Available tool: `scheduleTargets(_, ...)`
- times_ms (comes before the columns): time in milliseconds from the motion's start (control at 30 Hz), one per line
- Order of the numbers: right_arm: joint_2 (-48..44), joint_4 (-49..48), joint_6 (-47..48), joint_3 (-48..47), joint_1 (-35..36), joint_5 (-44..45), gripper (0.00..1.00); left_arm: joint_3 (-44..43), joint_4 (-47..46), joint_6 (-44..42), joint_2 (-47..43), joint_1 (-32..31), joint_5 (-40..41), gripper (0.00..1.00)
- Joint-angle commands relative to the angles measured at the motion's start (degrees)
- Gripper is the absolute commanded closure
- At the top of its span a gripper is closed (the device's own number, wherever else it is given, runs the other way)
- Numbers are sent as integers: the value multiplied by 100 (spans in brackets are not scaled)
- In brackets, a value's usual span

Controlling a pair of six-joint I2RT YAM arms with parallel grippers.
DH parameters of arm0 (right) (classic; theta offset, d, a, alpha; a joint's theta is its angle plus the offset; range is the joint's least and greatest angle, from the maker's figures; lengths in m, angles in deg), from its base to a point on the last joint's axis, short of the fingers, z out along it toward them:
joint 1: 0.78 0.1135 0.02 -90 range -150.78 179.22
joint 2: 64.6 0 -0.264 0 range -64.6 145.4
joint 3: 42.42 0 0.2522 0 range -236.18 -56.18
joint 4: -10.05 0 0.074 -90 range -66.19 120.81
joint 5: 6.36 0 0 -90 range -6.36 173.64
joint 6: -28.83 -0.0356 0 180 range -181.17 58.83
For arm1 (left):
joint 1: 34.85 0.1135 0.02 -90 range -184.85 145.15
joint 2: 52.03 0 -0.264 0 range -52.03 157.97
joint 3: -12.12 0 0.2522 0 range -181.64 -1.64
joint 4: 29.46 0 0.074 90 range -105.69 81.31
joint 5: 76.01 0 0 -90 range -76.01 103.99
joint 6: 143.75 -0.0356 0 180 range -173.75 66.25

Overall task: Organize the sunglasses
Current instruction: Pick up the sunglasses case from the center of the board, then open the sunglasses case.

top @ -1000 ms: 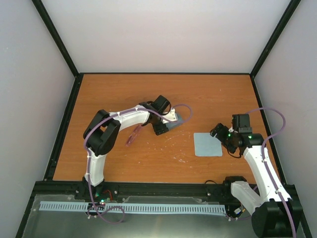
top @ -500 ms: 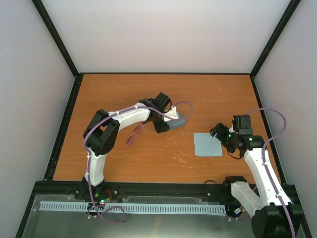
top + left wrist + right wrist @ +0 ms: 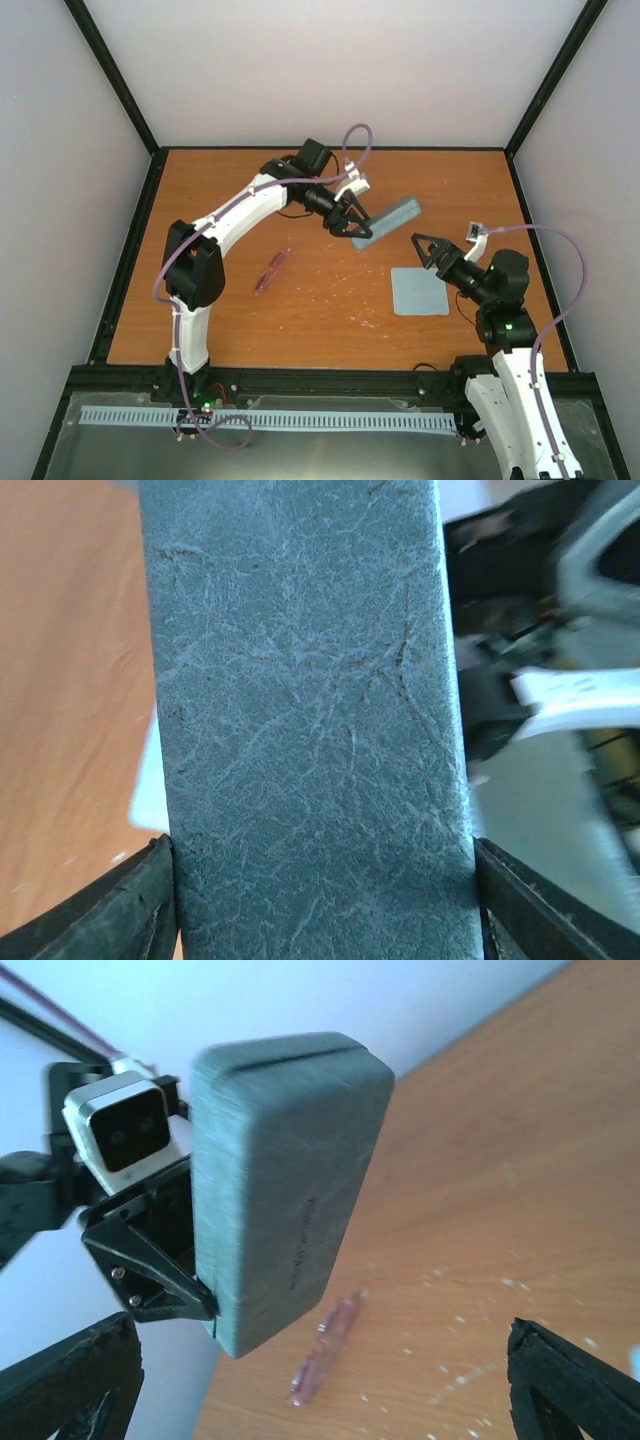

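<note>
Little was done: the sunglasses (image 3: 271, 271) lay loose on the table (image 3: 220, 190), at 8 o'clock from the case (image 3: 392, 213), which looked closed, its contents unseen. The left gripper (image 3: 358, 228) clamped one end of the raised case. At the case's 4 o'clock the right gripper (image 3: 424, 251) gaped wide, empty. Opening and loading remained.

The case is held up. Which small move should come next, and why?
Probably the right gripper should ease forward to the free end of the case: its jaws stand open facing it; the left gripper holds the other end aloft.
</note>
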Motion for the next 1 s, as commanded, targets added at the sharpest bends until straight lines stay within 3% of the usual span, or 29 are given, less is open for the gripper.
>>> scheduleTargets(0,-59,-996,-298,-186,-11,-579,4,-371,-102,669,-195,189,-2729,60)
scheduleTargets(100,-37,-813,-40,-527,-17,-392,4,-480,-224,752,-209,240,-3195,60)
scheduleTargets(300,578,-1228,13,-948,-10,-650,6,-303,-1389,2004,-269,294,-3938,62)
scheduleTargets(533,949,-956,293,-1289,43,-652,3,-184,-1536,2164,-347,294,-3723,63)
scheduleTargets(967,1413,-1960,12,-1169,942,-417,8,-191,-1370,2056,-375,233,-3293,64)
